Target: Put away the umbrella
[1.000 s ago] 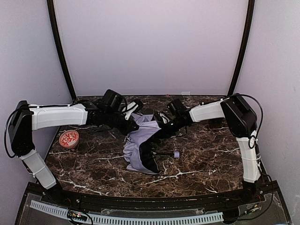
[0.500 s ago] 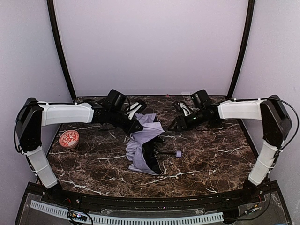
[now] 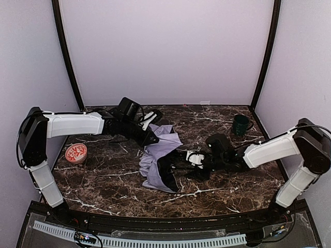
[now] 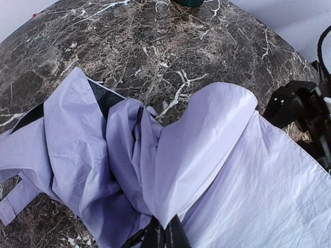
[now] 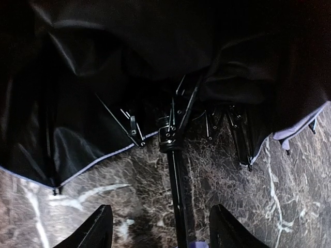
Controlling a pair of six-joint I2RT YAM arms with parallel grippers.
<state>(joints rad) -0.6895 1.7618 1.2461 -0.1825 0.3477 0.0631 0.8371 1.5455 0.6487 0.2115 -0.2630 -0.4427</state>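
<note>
At the far left of the dark marble desk [image 3: 227,191] sits a round red-and-white tin [image 3: 76,153], well apart from everything else.

The left pincer [image 3: 150,138] reaches in from the left, its jaws pressed together and pinching the far edge of the umbrella [image 3: 155,164]. The left wrist view shows the lavender-white fabric gathered into the closed tips.

The umbrella lies partly collapsed near the middle of the desk, pale fabric crumpled uppermost and black lining facing right.

The right pincer [image 3: 195,160] lies low on the desk just right of the canopy. Its jaws are spread, one finger [image 5: 98,228] on either side of the black shaft [image 5: 178,191], with a gap showing on both sides. The ribs bunch where the shaft enters the lining.

A dark green mug [image 3: 240,124] stands at the far right rear.
</note>
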